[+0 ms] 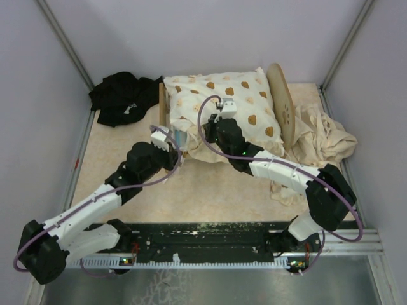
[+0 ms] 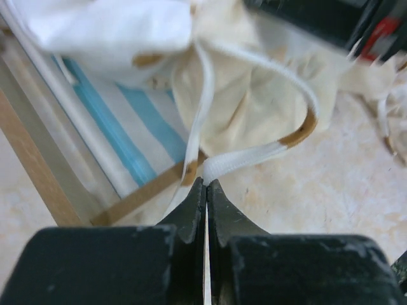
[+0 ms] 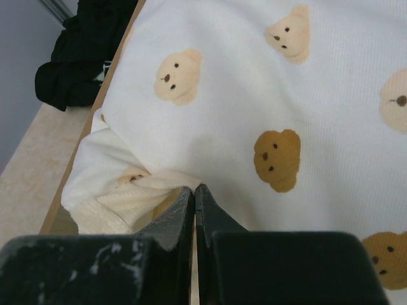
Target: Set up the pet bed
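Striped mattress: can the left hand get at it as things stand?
Probably not yet. The left hand is shut on a thin white tie on the cloth, which covers most of the striped mattress; only a strip shows near the hand, and it must let go first.

Left arm (image 1: 82, 213), right arm (image 1: 280, 170): white link shells, black joint housings | cables (image 1: 200, 117): purple, looped along each arm | mounting rail (image 1: 210, 238): black, small green lights (image 1: 130, 260) at the arm feet | left claw (image 2: 205, 184), right claw (image 3: 194, 189): black tapered fingers, white scuffs on the finger blocks
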You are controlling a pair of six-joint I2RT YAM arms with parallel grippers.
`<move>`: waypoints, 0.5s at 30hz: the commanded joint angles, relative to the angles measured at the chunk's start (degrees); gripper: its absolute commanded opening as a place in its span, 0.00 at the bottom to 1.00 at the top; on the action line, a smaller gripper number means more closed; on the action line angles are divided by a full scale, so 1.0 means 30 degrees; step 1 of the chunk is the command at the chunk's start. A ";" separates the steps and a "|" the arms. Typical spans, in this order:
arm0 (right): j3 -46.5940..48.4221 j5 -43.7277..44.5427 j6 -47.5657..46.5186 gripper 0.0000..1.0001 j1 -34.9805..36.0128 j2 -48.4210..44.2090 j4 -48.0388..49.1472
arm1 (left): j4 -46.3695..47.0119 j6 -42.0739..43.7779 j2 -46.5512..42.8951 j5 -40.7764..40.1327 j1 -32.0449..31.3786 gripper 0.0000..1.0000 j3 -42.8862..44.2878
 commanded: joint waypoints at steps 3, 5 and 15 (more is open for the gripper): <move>-0.0242 0.0417 -0.0350 0.00 -0.0351 -0.1186 0.0624 | -0.0340 0.1481 -0.0822 -0.0481 -0.0079 0.00 0.2416; -0.0372 0.0374 -0.0354 0.00 -0.0412 -0.1253 0.0645 | -0.0306 0.2191 -0.0649 -0.1132 -0.0062 0.00 0.3000; -0.0410 -0.0936 0.0374 0.00 -0.0436 -0.1890 0.0270 | 0.2553 0.6170 0.1265 -0.4720 0.0172 0.00 0.3963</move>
